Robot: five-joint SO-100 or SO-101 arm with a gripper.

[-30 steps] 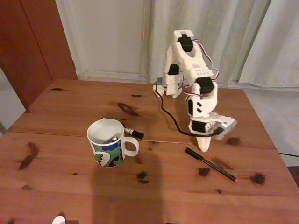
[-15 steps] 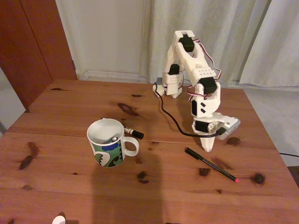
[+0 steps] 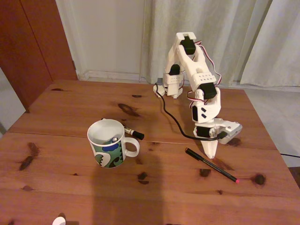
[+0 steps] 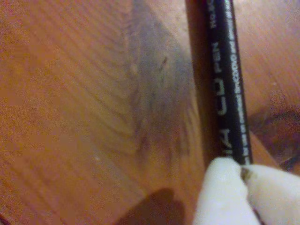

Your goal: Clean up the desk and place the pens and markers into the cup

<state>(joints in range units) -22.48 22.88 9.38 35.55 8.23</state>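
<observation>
The white gripper (image 3: 210,153) points down at a slant toward the desk (image 3: 70,183), its tips pressed together and holding nothing, poised just beside the far left end of the long black pen (image 3: 211,165); in the wrist view the white fingertips (image 4: 225,187) meet at the lower right, right against the pen's printed barrel (image 4: 225,79); the pen lies flat on the wood, slanting from near the gripper toward its pink-red tip at the near right; to the left stands the cup (image 3: 107,143), a white mug with a green, blue and black swirl, handle to the right, with something slim already resting inside; just behind its handle lies the black-capped marker (image 3: 133,133), flat on the wood; the pen looks light, stiff and smooth, likely to roll or slip; the best hold is probably across the middle of the barrel, with the fingers first spread wide.
</observation>
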